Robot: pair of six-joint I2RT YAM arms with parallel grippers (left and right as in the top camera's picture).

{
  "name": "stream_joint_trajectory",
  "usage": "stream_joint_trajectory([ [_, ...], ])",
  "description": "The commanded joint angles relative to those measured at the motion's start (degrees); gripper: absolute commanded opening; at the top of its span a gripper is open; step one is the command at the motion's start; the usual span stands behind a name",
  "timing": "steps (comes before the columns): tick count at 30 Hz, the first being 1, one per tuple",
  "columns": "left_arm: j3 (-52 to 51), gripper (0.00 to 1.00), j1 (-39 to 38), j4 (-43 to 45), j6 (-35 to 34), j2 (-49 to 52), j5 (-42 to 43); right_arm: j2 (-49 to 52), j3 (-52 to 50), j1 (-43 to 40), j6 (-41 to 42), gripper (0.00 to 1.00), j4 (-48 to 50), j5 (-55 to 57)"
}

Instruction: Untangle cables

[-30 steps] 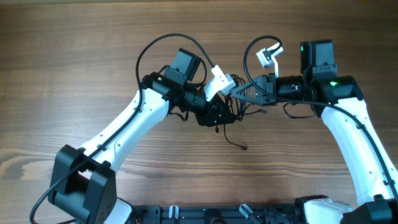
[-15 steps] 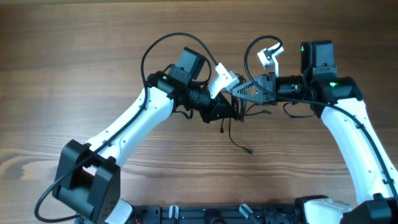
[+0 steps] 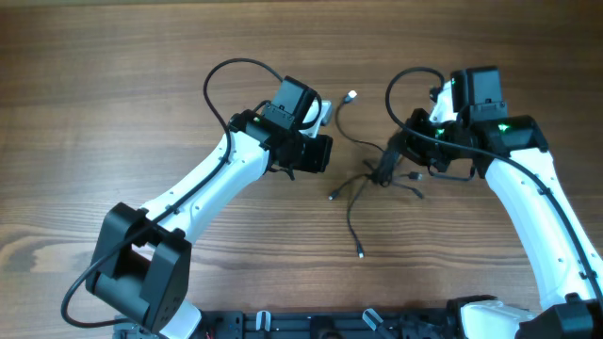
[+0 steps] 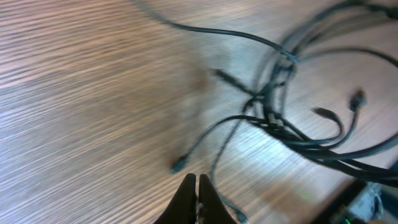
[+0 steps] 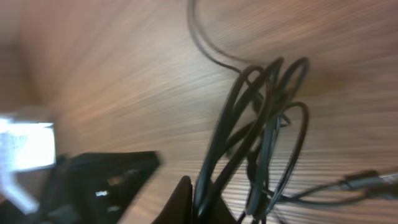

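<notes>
The cables (image 3: 363, 184) are a tangle of thin black wires lying on the wooden table between the two arms. One silver-tipped plug (image 3: 350, 95) lies to the far side and one loose end (image 3: 361, 252) trails toward the front. My left gripper (image 3: 325, 153) is shut and empty, a short way left of the tangle. In the left wrist view its jaws (image 4: 198, 185) are pressed together, with the wires (image 4: 273, 106) ahead and one strand passing beside them. My right gripper (image 3: 388, 168) is shut on several strands at the tangle's right side. The right wrist view shows the wires (image 5: 261, 118) running up from its jaws (image 5: 202, 202).
Thick black arm cables loop above the left arm (image 3: 221, 80) and the right arm (image 3: 400, 89). The left arm's dark gripper body (image 5: 106, 180) shows blurred at the left of the right wrist view. A black rail (image 3: 311, 325) runs along the table's front edge.
The left gripper has let go and pulled back to the left. The right gripper has swung down over the tangle. The cables now lie spread on the table, loose ends further toward the front.
</notes>
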Motion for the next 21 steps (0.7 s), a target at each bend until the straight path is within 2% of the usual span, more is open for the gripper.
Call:
stream_joint_trajectory([
  [1, -0.4, 0.04, 0.2, -0.7, -4.7, 0.5, -5.8, 1.9, 1.0, 0.7, -1.9, 0.20, -1.2, 7.1],
  [5, -0.3, 0.04, 1.9, -1.7, -5.1, 0.2, -7.8, 5.9, 1.0, 3.3, -3.9, 0.27, -1.0, 5.3],
  [7, -0.3, 0.04, 4.3, -2.9, -5.9, -0.7, -6.9, 8.4, 1.0, 5.8, -8.7, 0.40, 1.3, 0.2],
  [9, -0.3, 0.04, 6.4, -3.7, -5.3, -2.0, -4.5, 10.9, 1.0, 8.2, -8.4, 0.53, 2.1, 0.0],
  [11, -0.3, 0.04, 8.1, -4.2, -4.2, -3.2, -2.8, 13.2, 1.0, 9.9, -8.4, 0.57, 2.4, 0.0],
  [19, -0.3, 0.09, 10.1, -6.0, -2.7, -4.7, -2.8, 15.5, 1.7, 6.7, -2.7, 0.55, -0.9, 11.9],
  [20, -0.3, 0.08, 10.1, -6.0, -2.7, -4.7, -2.8, 15.2, 1.9, 5.7, -3.1, 0.48, -1.5, 11.8],
  [21, -0.3, 0.08, 10.1, -6.0, -2.7, -4.7, -2.8, 14.9, 2.0, 4.6, -4.3, 0.32, -1.9, 11.2],
])
